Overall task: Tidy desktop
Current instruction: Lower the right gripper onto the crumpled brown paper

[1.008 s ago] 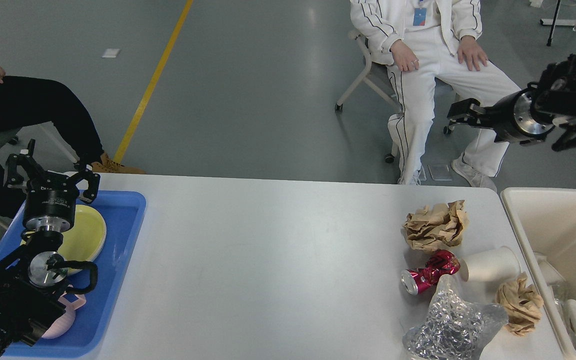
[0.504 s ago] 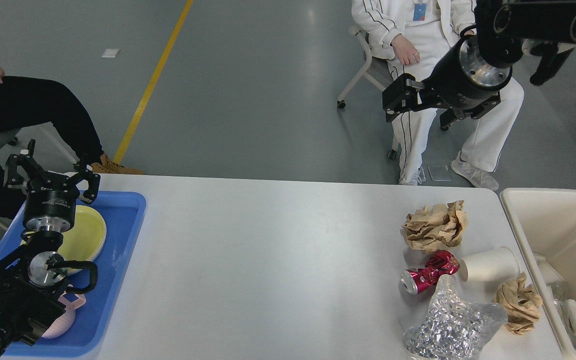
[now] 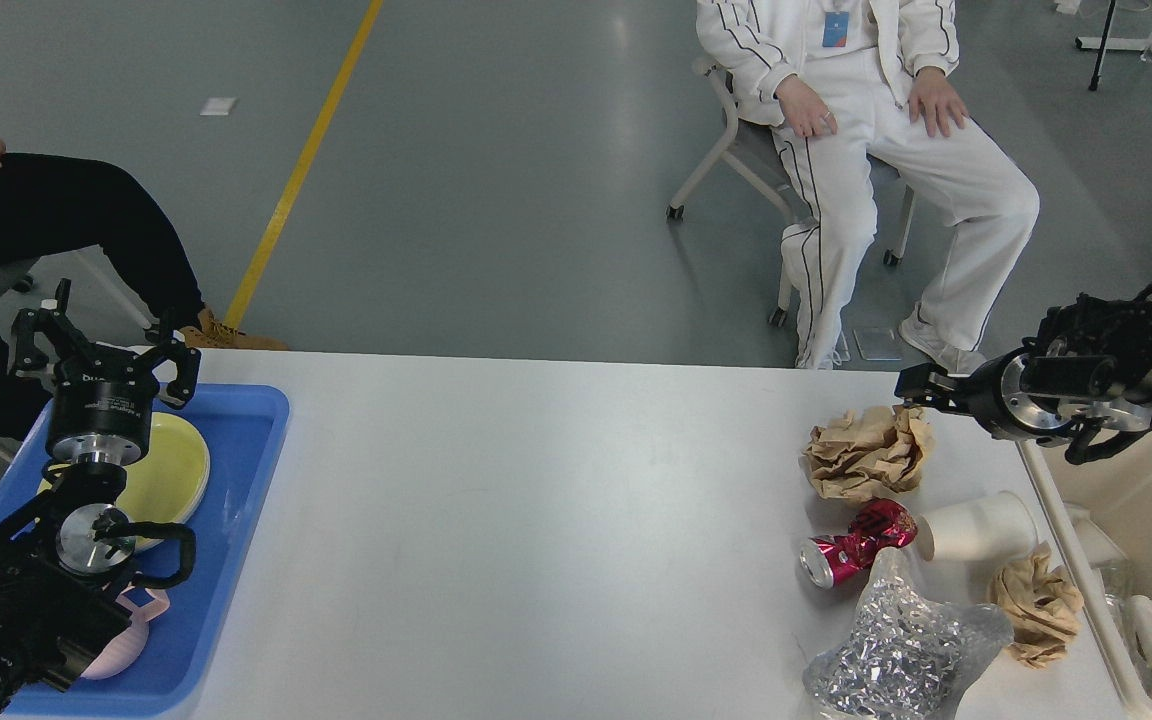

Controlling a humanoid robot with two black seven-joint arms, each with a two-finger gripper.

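Note:
The white desktop [image 3: 536,520] carries litter at its right end: a large crumpled brown paper [image 3: 868,452], a crushed red can [image 3: 851,545], a white paper cup [image 3: 978,527] on its side, a smaller brown paper wad [image 3: 1038,598] and a silver foil bag [image 3: 901,655]. My right gripper [image 3: 919,386] hangs low just right of and above the large brown paper; it is small and dark, so its fingers cannot be told apart. My left gripper [image 3: 101,350] is open and empty above the far end of the blue tray.
A blue tray [image 3: 236,520] at the left holds a yellow plate [image 3: 176,465] and a pink item [image 3: 121,640]. A cream bin [image 3: 1151,480] with cups inside stands off the right end. Two people sit beyond the table.
My right arm swung up and left, then came down low over the table's right end beside the large brown paper. The left arm and the litter have not moved.

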